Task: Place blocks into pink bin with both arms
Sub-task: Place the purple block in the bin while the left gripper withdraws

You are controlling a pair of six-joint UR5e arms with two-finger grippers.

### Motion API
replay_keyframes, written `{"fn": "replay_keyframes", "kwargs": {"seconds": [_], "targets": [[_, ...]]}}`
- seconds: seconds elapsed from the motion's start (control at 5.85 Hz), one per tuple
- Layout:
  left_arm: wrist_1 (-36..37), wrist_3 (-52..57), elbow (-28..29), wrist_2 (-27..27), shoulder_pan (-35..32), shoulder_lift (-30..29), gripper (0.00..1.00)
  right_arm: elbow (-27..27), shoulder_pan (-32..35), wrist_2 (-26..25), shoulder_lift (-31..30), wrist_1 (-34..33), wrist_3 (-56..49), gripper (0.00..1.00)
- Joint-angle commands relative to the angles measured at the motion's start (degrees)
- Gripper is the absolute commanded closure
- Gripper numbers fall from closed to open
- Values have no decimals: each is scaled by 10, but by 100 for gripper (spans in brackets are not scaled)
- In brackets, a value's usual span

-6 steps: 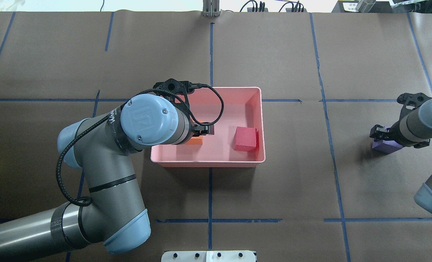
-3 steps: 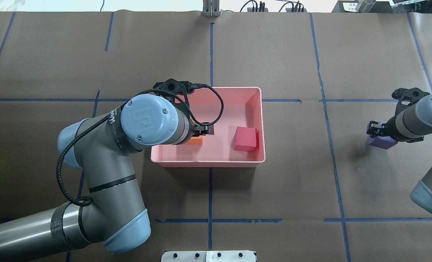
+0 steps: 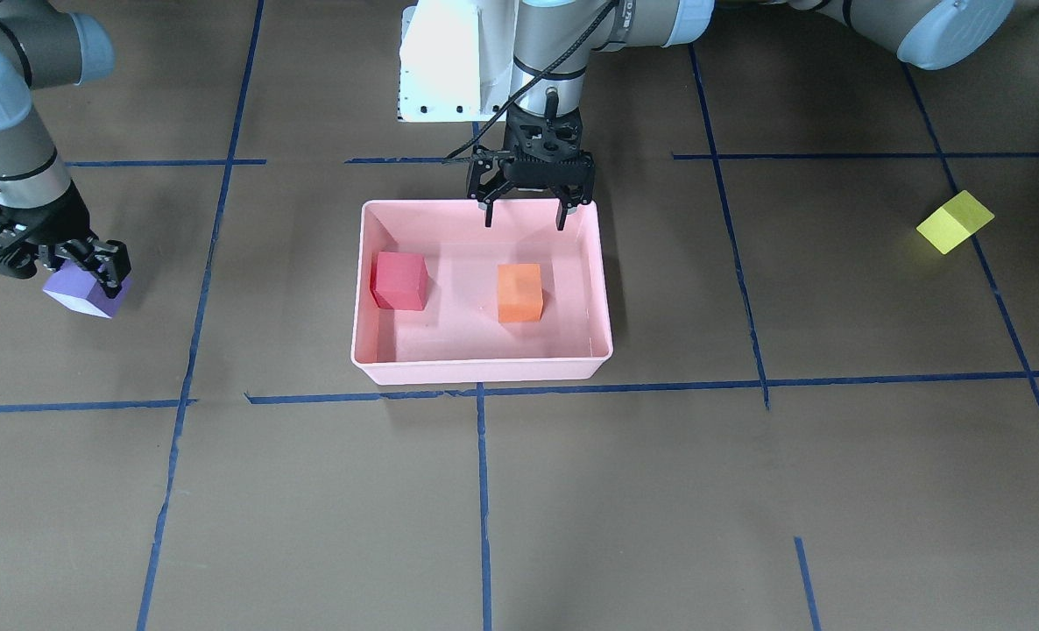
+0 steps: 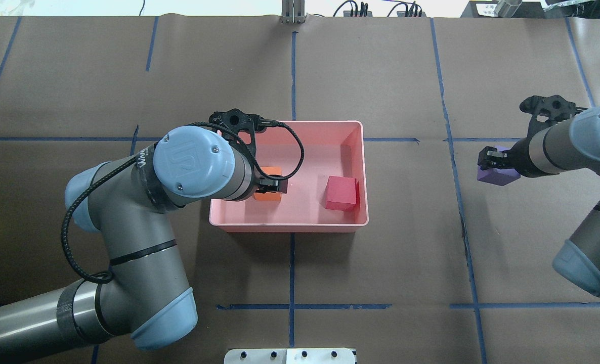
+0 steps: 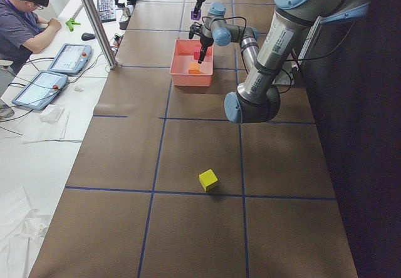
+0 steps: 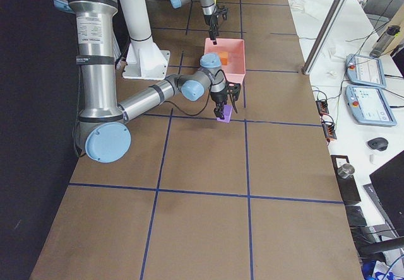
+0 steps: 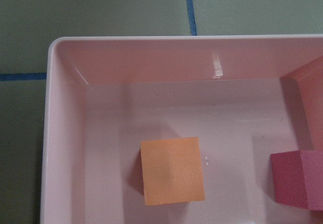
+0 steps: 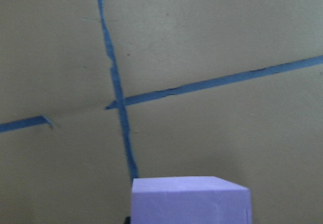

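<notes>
The pink bin [image 3: 480, 372] holds the red block [image 3: 399, 280] and the orange block [image 3: 519, 292]. My left gripper [image 3: 524, 221] is open and empty, above the inside of the bin, clear of the orange block [image 7: 172, 177]. My right gripper [image 3: 88, 270] is shut on the purple block [image 3: 86, 296] and holds it off the table, well away from the bin [image 4: 290, 226]. The purple block also shows in the overhead view [image 4: 497, 175] and the right wrist view [image 8: 191, 201]. The yellow block [image 3: 955, 222] lies alone on the table far out on my left side [image 5: 208, 180].
The white pedestal base [image 3: 449, 61] stands just behind the bin. Blue tape lines [image 4: 292, 268] cross the brown table cover. An operator [image 5: 25, 15] sits at a side desk with tablets [image 5: 69, 57], beyond the table's far edge.
My right arm has carried the purple block toward the bin. My left wrist has shifted slightly away from the bin's middle, uncovering more of the orange block.
</notes>
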Motion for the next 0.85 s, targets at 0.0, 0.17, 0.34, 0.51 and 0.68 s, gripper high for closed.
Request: {"fn": "replay_keyframes", "kwargs": {"seconds": [0.0,0.17,0.34,0.51,0.68], "targets": [[10,152,-7,-125,-95,48,0,1,-23,5,160,-161,1,41],[10,253,-6,-181,-158,81,0,-4,-44,3,230,-233,8,41],[8,350,-6,-212,-209,124,0,-19,-70,-2,268,-241,20,41],[3,427,-6,-235,-252,165,0,-57,-98,-13,321,-244,62,40],[1,512,-3,-277,-306,202,0,-114,-132,-47,379,-244,104,39]]}}
